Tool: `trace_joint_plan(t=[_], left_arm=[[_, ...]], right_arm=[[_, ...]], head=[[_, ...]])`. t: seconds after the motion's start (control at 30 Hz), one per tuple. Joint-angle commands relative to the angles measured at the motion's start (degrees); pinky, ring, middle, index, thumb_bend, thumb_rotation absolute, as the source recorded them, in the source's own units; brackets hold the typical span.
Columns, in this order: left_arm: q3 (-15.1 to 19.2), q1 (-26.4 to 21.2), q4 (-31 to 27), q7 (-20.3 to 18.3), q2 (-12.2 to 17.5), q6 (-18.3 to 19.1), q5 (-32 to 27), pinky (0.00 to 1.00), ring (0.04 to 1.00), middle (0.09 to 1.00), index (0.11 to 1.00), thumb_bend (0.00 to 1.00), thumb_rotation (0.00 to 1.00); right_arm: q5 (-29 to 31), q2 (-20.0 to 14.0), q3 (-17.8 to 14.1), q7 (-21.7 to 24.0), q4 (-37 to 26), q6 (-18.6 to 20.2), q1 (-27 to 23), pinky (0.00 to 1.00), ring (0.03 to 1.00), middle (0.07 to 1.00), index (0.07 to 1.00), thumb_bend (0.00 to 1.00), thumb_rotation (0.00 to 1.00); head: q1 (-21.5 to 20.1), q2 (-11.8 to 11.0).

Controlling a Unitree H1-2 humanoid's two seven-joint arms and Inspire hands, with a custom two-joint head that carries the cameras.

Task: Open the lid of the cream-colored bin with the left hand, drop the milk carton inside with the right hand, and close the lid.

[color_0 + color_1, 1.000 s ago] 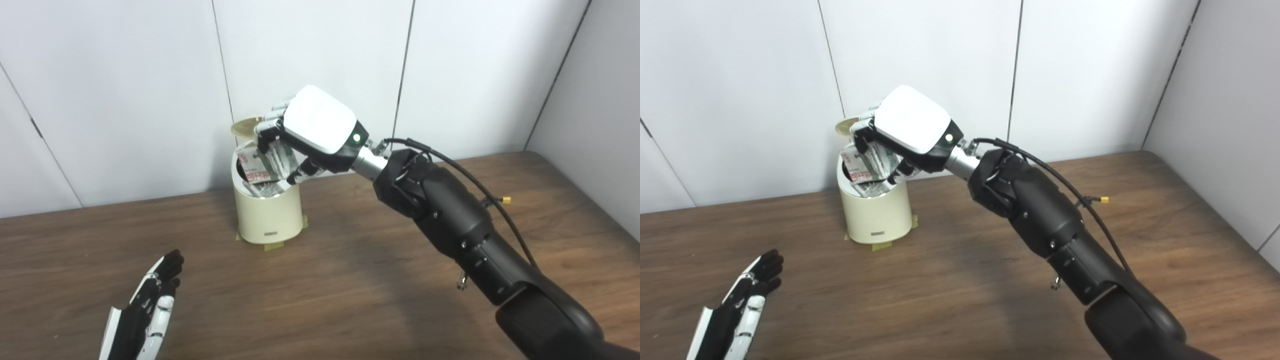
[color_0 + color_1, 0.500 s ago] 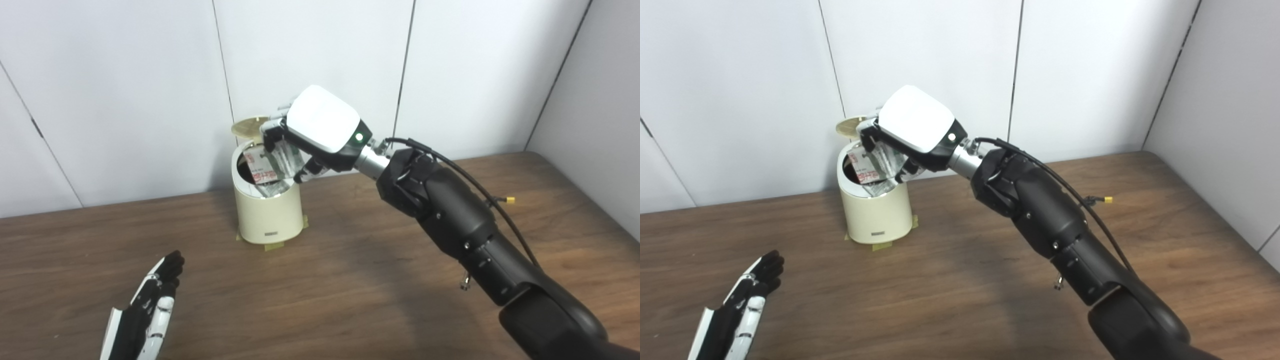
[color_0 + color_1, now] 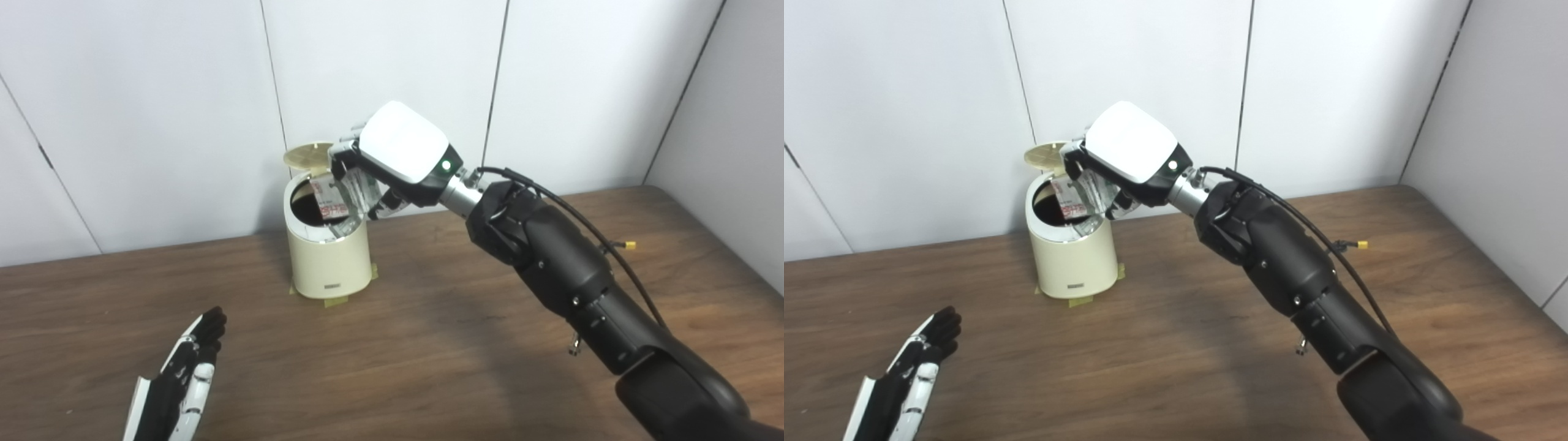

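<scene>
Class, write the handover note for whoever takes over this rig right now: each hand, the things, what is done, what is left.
Right hand: shut on the milk carton, held at the bin's right rim.
Left hand: open, low over the table, away from the bin.
Cream-colored bin: lid stands open.
Done: lid opened, carton brought over.
Left: release carton, close lid.

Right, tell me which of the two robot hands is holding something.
The right hand, raised at the open cream-colored bin, grips the crumpled milk carton. The left hand is low over the table, open and empty.
</scene>
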Motion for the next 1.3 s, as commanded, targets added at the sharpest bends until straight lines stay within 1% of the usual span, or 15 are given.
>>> trace_joint_plan(t=[0.0, 0.07, 0.17, 0.23, 0.27, 0.3, 0.33, 0.4, 0.6, 0.73, 0.8, 0.9, 0.97, 1.13, 1.27], left_arm=[[0.02, -0.54, -1.11, 0.43, -1.35, -2.27, 0.49, 0.89, 0.908, 0.897, 0.894, 0.37, 0.78], [0.06, -0.57, -0.99, 0.44, -1.36, -2.41, 0.43, 0.89, 0.909, 0.897, 0.895, 0.37, 0.78], [0.07, -0.58, -0.94, 0.42, -1.38, -2.58, 0.31, 0.89, 0.908, 0.896, 0.896, 0.37, 0.77], [0.07, -0.55, -0.96, 0.45, -1.34, -2.56, 0.46, 0.89, 0.909, 0.895, 0.896, 0.38, 0.77], [0.07, -0.55, -0.95, 0.44, -1.32, -2.55, 0.50, 0.89, 0.908, 0.894, 0.896, 0.38, 0.77], [0.06, -0.55, -0.93, 0.43, -1.31, -2.56, 0.53, 0.89, 0.907, 0.895, 0.897, 0.38, 0.77], [0.04, -0.58, -0.89, 0.40, -1.28, -2.56, 0.55, 0.88, 0.905, 0.894, 0.896, 0.39, 0.77], [-0.01, -0.66, -0.72, 0.41, -1.27, -2.74, 0.69, 0.88, 0.906, 0.896, 0.898, 0.39, 0.77], [-0.10, -0.76, -0.62, 0.67, -1.59, -2.64, 1.07, 0.90, 0.903, 0.886, 0.888, 0.39, 0.76], [-0.17, -0.79, -0.50, 0.52, -1.64, -2.76, 0.59, 0.90, 0.904, 0.889, 0.889, 0.38, 0.76], [-0.17, -0.87, -0.27, 0.52, -1.64, -3.04, 0.42, 0.90, 0.904, 0.889, 0.889, 0.38, 0.76], [-0.21, -0.85, -0.24, 0.60, -1.59, -3.18, 0.74, 0.90, 0.904, 0.887, 0.887, 0.38, 0.76], [-0.22, -0.85, -0.20, 0.57, -1.55, -3.34, 0.73, 0.90, 0.904, 0.887, 0.888, 0.37, 0.76], [-0.18, -0.86, -0.27, 0.58, -1.56, -3.07, 0.59, 0.89, 0.904, 0.888, 0.888, 0.37, 0.76], [-0.20, -0.85, -0.23, 0.49, -1.42, -3.17, 0.62, 0.89, 0.903, 0.887, 0.888, 0.38, 0.76]], right_arm=[[1.95, -1.01, -1.17, -0.74, -2.24, 0.37, -3.06, 0.37, 0.455, 0.473, 0.485, 0.52, 0.00], [2.28, -1.07, -1.08, -0.19, -2.62, 0.17, -2.99, 0.38, 0.460, 0.479, 0.480, 0.52, 0.00], [2.97, -1.16, -1.08, -0.28, -2.83, -0.52, -2.89, 0.44, 0.494, 0.483, 0.486, 0.53, 0.00], [3.71, -1.09, -1.25, -1.59, -2.19, -1.46, -2.91, 0.46, 0.514, 0.512, 0.486, 0.53, 0.12], [3.92, -1.09, -1.30, -2.29, -1.80, -1.88, -2.95, 0.47, 0.515, 0.516, 0.503, 0.76, 0.16], [4.00, -1.09, -1.32, -2.74, -1.55, -2.14, -2.98, 0.47, 0.516, 0.520, 0.512, 0.88, 0.19], [4.19, -1.12, -1.37, -3.29, -1.22, -2.53, -3.04, 0.46, 0.518, 0.527, 0.522, 0.95, 0.23], [4.43, -1.22, -1.38, -4.27, -0.69, -3.06, -3.18, 0.46, 0.516, 0.530, 0.526, 0.99, 0.25], [3.82, -1.34, -1.11, -6.75, 0.04, -3.10, -3.33, 0.45, 0.525, 0.543, 0.539, 1.00, 0.26], [2.66, -1.16, -0.97, -6.87, -0.32, -1.89, -3.35, 0.47, 0.558, 0.573, 0.572, 1.00, 0.27], [2.08, -0.98, -0.98, -6.74, -0.49, -1.30, -3.35, 0.55, 0.635, 0.642, 0.630, 1.00, 0.29], [1.60, -0.60, -1.11, -6.62, -0.89, -0.48, -3.36, 0.60, 0.713, 0.718, 0.705, 1.00, 0.30], [1.19, -0.54, -1.01, -7.49, -0.64, -0.41, -3.50, 0.61, 0.738, 0.740, 0.731, 1.00, 0.29], [0.76, -0.45, -0.83, -8.84, 0.09, -0.32, -3.68, 0.65, 0.739, 0.733, 0.726, 1.00, 0.28], [0.73, -0.42, -0.88, -9.05, -0.19, -0.03, -3.42, 0.62, 0.725, 0.719, 0.713, 1.00, 0.27]], head=[[-0.05, 0.04], [-0.01, 0.06], [-0.04, 0.11], [-0.06, 0.14], [-0.10, 0.14], [-0.10, 0.14], [-0.12, 0.13], [-0.11, 0.13], [-0.10, 0.06], [-0.05, 0.01], [-0.07, 0.01], [-0.08, -0.01], [-0.08, -0.01], [-0.07, -0.13], [-0.16, -0.21]])
